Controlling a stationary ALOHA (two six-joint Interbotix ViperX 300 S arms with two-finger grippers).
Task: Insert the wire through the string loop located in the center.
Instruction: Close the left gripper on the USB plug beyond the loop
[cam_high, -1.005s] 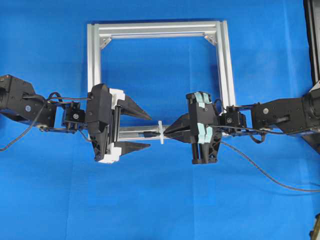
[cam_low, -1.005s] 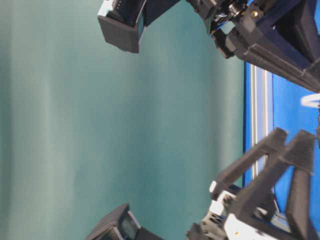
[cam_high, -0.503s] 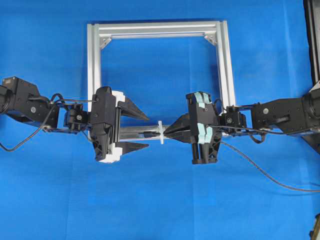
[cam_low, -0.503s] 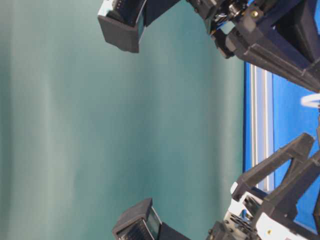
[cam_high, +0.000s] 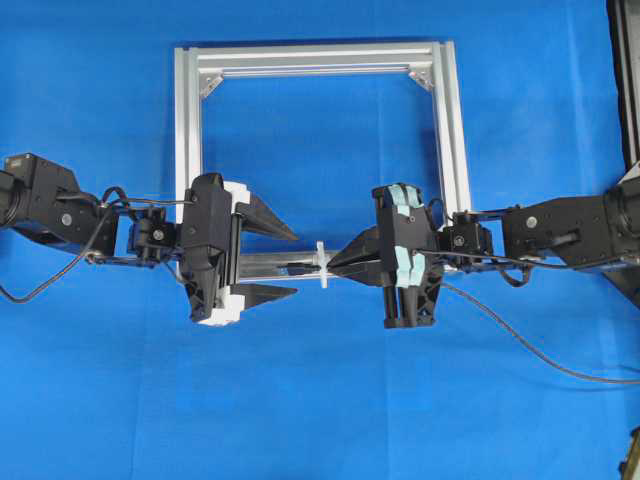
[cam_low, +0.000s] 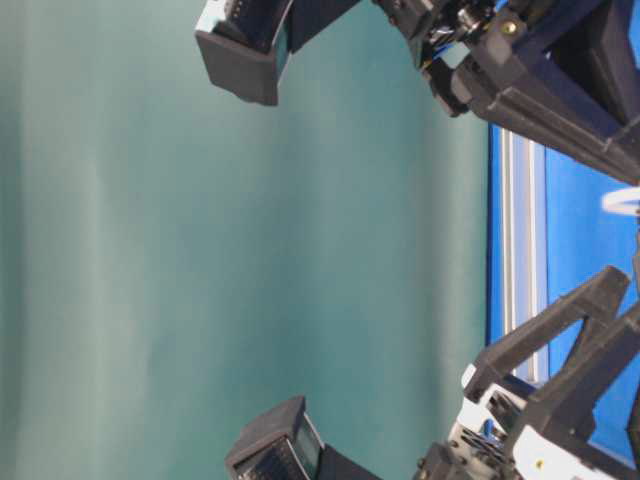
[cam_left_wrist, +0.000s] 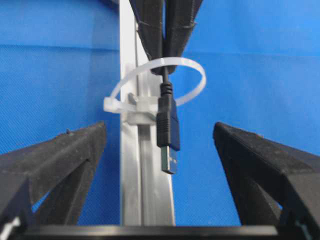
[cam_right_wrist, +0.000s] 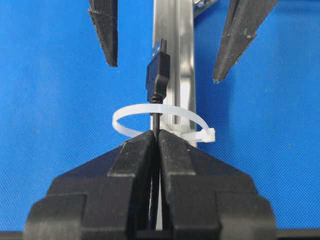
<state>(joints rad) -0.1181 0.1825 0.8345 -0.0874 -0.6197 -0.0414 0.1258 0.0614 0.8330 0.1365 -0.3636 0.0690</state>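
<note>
Blue cloth covers the desk, and a square silver frame lies on it in the upper middle of the overhead view; the string loop stands on the frame's lower rail at the centre of that view, between the two arms; the right gripper has its jaws pressed together on the wire, just behind the loop, and the plug end already pokes through the ring toward the left gripper, whose jaws stand wide apart on either side of the plug without touching it.

The step in hand looks like the hand-over: the left jaws should close squarely on the plug body, low enough to miss the white ring, and the right side should let go only once that grip is firm; any pull should then run straight along the rail, so the cable does not drag the loop sideways.

Much stays unclear; the table-level view shows mostly a teal wall and cropped arm parts, with only a sliver of the loop at its right edge; overhead, the plug is a dark smear against the rail; the wire's far end runs off the lower right of that frame.
</note>
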